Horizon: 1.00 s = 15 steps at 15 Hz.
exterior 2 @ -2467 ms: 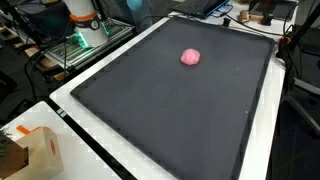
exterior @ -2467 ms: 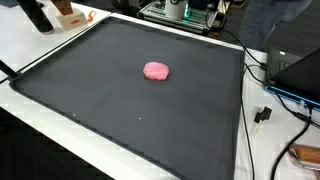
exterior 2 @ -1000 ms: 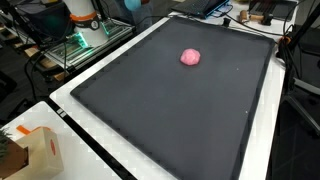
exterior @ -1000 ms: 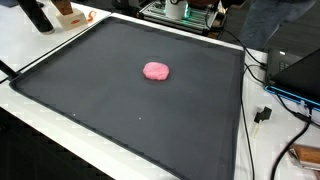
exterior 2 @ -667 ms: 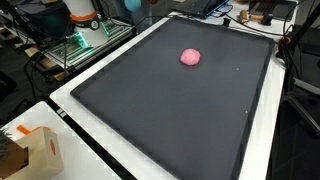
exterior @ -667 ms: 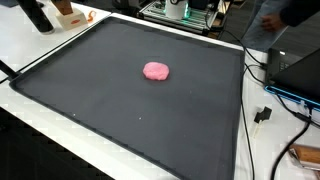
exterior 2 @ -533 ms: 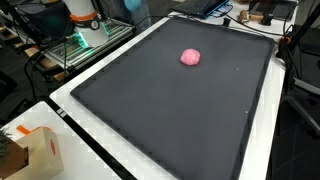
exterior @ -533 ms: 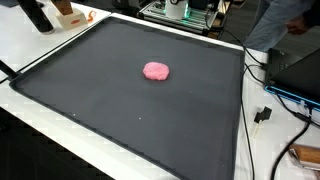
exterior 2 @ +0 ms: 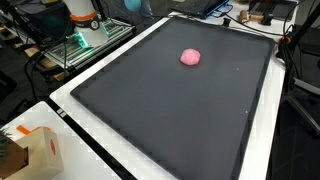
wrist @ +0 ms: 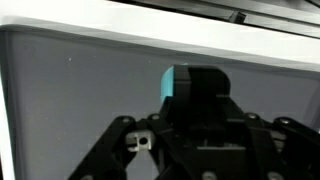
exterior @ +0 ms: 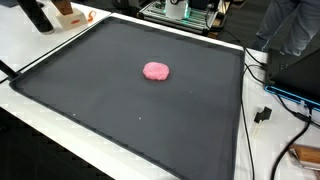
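Observation:
A pink lump (exterior: 155, 71) (exterior 2: 190, 57) lies alone on a large black mat (exterior: 120, 110) (exterior 2: 170, 120), toward the mat's far half in both exterior views. Neither exterior view shows the arm or the gripper over the mat. In the wrist view the gripper (wrist: 205, 92) comes in from the bottom as a dark block with linkages spread to both sides, above the grey mat (wrist: 80, 90) near its white border (wrist: 150, 20). Its fingertips do not stand out from the dark body. The pink lump is absent from the wrist view.
White table margin (exterior: 40, 40) surrounds the mat. A cardboard box (exterior 2: 30, 150) sits at one corner, next to a black object (exterior: 36, 15). The robot base (exterior 2: 82, 15) and electronics (exterior: 185, 10) stand at one edge. Cables (exterior: 265, 110) and a person (exterior: 290, 25) are beside another.
The person at the mat's far corner has shifted over the last seconds. The pink lump and the mat have not moved.

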Motion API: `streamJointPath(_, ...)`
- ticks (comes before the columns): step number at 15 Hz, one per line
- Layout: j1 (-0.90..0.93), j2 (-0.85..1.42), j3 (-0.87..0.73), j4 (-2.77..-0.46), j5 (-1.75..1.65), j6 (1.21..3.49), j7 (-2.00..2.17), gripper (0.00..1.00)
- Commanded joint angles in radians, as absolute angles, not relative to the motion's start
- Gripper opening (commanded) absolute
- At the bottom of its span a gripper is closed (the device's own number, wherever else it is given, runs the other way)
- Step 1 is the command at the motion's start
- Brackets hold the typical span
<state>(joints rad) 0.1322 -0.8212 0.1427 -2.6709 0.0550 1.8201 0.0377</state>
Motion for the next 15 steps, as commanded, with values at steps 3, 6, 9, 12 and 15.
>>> streamJointPath(3, 0.136, -0.82, 0.14, -2.669, 0.053, 1.818, 0.04, 0.5)
streamJointPath(6, 0.136, -0.82, 0.14, -2.669, 0.053, 1.818, 0.04, 0.5)
streamJointPath(9, 0.136, -0.82, 0.14, -2.669, 0.053, 1.818, 0.04, 0.5)
streamJointPath(12, 0.136, -0.82, 0.14, -2.669, 0.053, 1.818, 0.04, 0.5)
streamJointPath(15, 0.13, -0.783, 0.104, -2.657, 0.07, 1.875, 0.013, 0.25)
